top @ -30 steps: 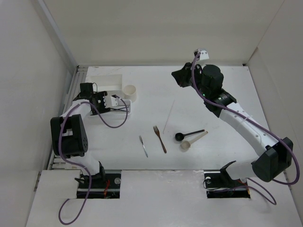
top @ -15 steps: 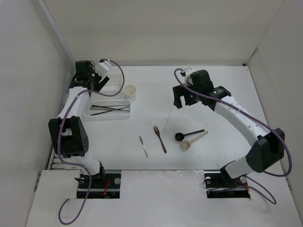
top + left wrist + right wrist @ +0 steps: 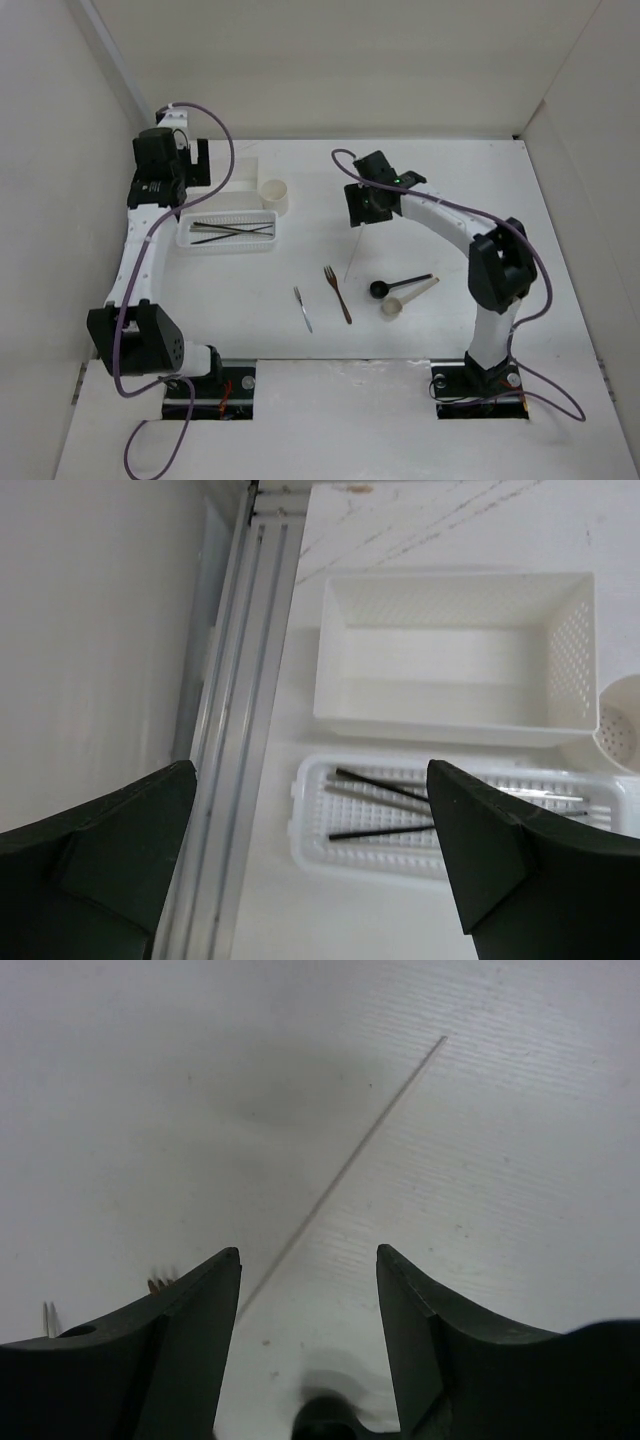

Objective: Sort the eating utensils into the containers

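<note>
— Well, where do the 2 grippers stand?
— Left gripper [image 3: 308, 770] hangs at the upper left of the top view, close to the side wall [image 3: 60, 150], its fingers [image 3: 130, 840] spread fully and holding nothing. Under it the rectangular box [image 3: 440, 720] sits by the rail [image 3: 240, 680] along the table's left edge. The slotted tray [image 3: 305, 820] lies just in front of it with dark chopsticks [image 3: 385, 786] inside, and the round cup [image 3: 275, 193] is beside the box's right end.
— And the right one?
— Right gripper [image 3: 305, 1255] is at upper centre, jaws partly apart, nothing gripped. The pale chopstick [image 3: 360, 1150] lies flat on the table [image 3: 450, 200], running diagonally toward the gap between them.
— Room to move?
— Bare tabletop lies to the right and behind. Lower centre holds the brown fork [image 3: 338, 294], grey fork [image 3: 303, 310], black spoon [image 3: 398, 285] and beige spoon [image 3: 408, 297]. The 2 spoons are close together, well apart from the tray.
</note>
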Tool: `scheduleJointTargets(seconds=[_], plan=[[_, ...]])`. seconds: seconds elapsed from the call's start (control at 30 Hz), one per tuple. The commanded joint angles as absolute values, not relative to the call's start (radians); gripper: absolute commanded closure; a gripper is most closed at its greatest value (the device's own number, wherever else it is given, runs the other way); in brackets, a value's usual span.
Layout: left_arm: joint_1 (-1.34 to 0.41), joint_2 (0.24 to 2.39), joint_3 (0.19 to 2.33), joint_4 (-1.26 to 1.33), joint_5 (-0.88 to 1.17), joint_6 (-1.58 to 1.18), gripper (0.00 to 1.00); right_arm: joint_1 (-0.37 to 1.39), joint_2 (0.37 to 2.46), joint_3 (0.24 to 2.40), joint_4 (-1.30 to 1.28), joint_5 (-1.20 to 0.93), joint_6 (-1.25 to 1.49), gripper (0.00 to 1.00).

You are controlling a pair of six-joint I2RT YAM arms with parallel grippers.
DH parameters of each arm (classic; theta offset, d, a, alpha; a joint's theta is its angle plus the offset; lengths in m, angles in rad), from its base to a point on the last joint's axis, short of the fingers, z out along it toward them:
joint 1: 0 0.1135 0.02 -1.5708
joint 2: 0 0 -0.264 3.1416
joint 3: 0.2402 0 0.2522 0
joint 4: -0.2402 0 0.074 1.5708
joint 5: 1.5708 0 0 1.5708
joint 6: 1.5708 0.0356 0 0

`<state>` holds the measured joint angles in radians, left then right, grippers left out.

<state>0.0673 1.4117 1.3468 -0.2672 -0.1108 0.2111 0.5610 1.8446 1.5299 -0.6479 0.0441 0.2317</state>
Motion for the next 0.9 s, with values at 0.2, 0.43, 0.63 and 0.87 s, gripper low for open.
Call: scheduleJointTargets(seconds=[0.2,0.43,0.63,0.87], plan=[[0.069,1.223,1.244,-0.382,-0.175,0.066,0.0,0.603,1.985,1.606,-0.67,0.297,0.594,0.38],[-0.018,1.189,1.233,-0.36,-0.221,0.11,0.0,0.603,2.088,1.661,-0.752,0.307,0.655,0.4],[-0.069,1.189,1.233,-0.35,-0.255,0.135,0.0,0.612,2.092,1.555,-0.686,0.173,0.686,0.44],[-0.069,1.2,1.233,-0.337,-0.273,0.135,0.0,0.624,2.163,1.624,-0.736,0.172,0.695,0.59]])
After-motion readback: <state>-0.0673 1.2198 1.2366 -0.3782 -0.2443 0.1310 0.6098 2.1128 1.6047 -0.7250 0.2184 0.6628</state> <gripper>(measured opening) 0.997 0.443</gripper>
